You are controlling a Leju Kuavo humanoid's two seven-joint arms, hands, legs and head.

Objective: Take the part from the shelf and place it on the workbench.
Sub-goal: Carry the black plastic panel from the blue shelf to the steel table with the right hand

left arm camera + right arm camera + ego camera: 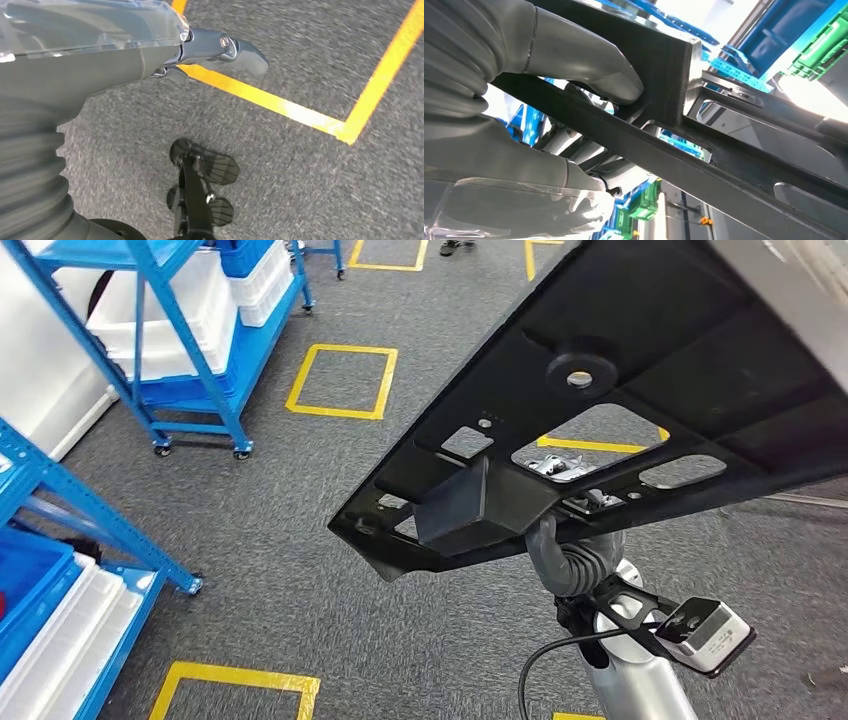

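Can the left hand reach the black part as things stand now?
Probably not at once. The left hand hangs low over the grey floor, holding nothing, while the right hand holds the black part up high. Nothing visible blocks it; the arm would need raising.

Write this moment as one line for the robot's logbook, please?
stage: carrying | right hand: grips black part from below | left hand: hangs over grey floor, holds nothing | workbench: unseen

No text, label, brand or number can be read anywhere — not on any surface here.
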